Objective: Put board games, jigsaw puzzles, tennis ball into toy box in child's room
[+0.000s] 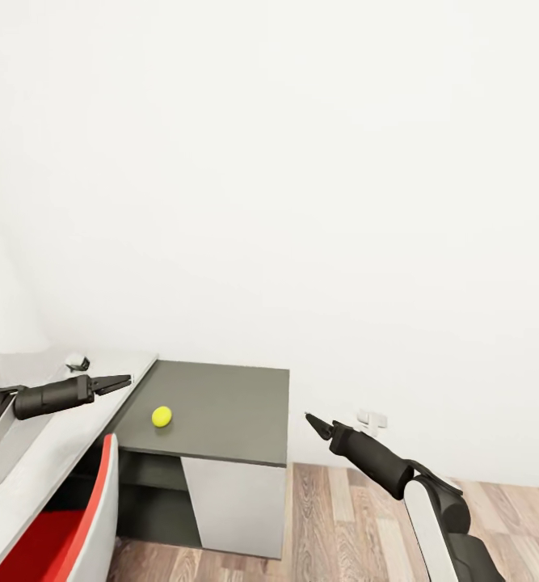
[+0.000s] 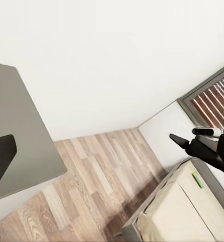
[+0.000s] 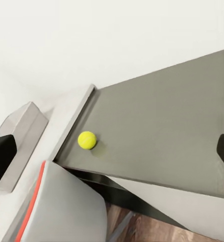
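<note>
The tennis ball [image 1: 162,416] [image 3: 87,140] lies on the dark grey lower corner section [image 1: 229,404] of the table, near its left edge. My left gripper [image 1: 117,382] hovers over the light grey top [image 1: 67,428], just left of and above the ball, open and holding nothing. Beneath that arm sits the toy box [image 1: 14,365] [image 3: 22,128], a light grey bin. My right gripper [image 1: 311,422] hangs over the floor to the right of the table, open and empty, pointing toward the ball. The bed [image 2: 184,212] is across the room, with a small green strip [image 2: 197,180] on it.
A red-and-white chair [image 1: 67,517] [image 3: 66,201] is tucked under the table's front. My left wrist camera shows above the grey top. My right wrist camera shows against the white wall. Wood floor [image 1: 342,517] spreads right; a window with blinds [image 2: 215,101] is beyond the bed.
</note>
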Robot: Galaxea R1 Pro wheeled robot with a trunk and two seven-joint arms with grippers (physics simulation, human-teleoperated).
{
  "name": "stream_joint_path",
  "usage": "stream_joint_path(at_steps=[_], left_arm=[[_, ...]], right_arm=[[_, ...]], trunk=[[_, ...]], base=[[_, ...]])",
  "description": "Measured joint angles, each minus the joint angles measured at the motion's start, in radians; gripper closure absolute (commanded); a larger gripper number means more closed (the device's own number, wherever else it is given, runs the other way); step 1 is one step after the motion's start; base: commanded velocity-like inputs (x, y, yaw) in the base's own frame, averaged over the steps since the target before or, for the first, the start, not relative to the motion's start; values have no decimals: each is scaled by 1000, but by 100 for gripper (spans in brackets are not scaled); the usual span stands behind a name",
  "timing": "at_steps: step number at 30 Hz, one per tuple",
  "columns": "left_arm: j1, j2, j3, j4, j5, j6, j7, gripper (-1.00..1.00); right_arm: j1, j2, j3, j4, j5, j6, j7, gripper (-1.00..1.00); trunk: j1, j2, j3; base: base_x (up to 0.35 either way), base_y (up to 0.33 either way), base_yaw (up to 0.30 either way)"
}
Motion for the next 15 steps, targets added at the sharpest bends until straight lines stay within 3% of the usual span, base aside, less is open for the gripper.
stream_joint_path(at_steps=[11,15], left_arm=[[0,-1,0,-1,0,0,0,-100],[1,-12,0,-1,-1,0,0,-100]], right_arm=[[0,0,0,1,-1,2,2,-100],[0,0,-1,2,-1,2,2,-100]], trunk=[[0,0,0],[0,0,0]], base=[[0,0,-285],[0,0,-285]])
